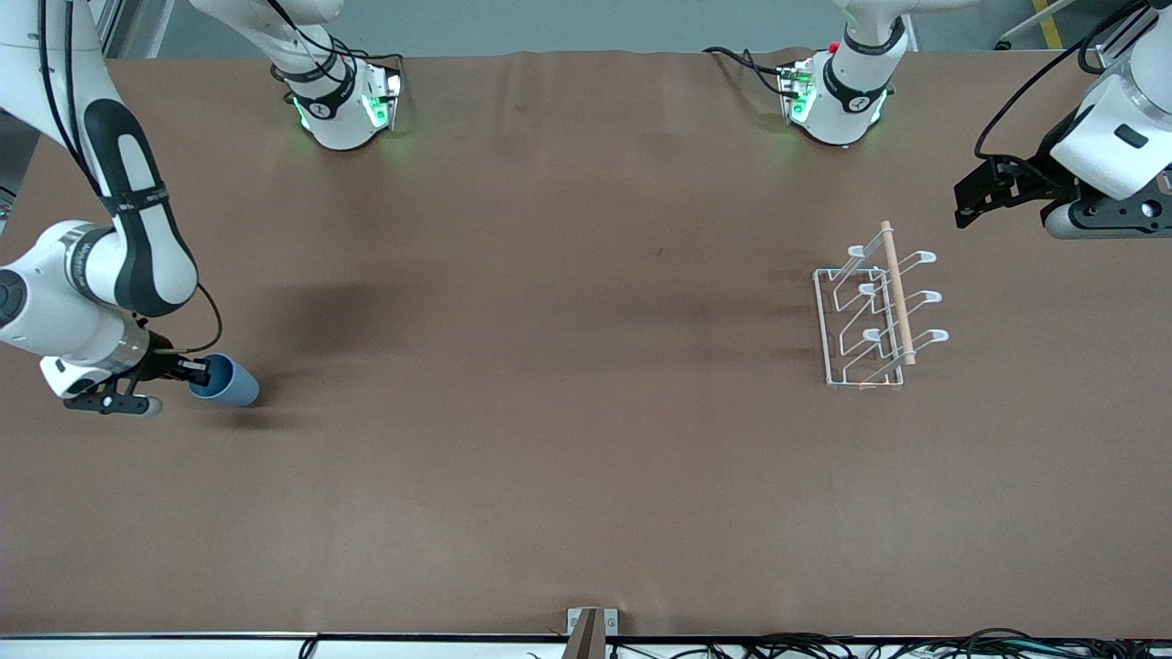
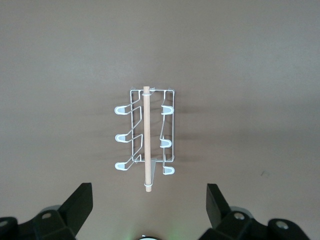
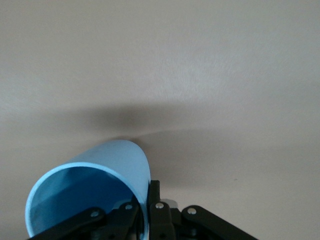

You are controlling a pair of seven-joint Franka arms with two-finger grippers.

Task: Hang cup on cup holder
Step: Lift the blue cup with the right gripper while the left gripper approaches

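Cup handling is being done by the right gripper [image 1: 194,371], whose fingers are pinching one wall of the small light-blue matte plastic tumbler [image 1: 226,381] at its rim, one finger inside and one outside. The cup is being held tilted, mouth toward the gripper and closed base pointing to about four o'clock in the front view, low over the brown table [image 1: 549,458] at the right arm's end. Whether its base is touching the surface cannot be told.

The white wire cup holder with looped prongs and a light wooden rod on top [image 1: 877,316] is standing well apart, toward the left arm's end. The left gripper [image 2: 149,202] is waiting high above the table, well away from the rack, its fingers spread wide and empty.

The tumbler is being judged light, stiff and smooth, so a rim pinch may let it pivot; a firm grip on the wall near the rim looks suitable, leaving the mouth free for a prong.
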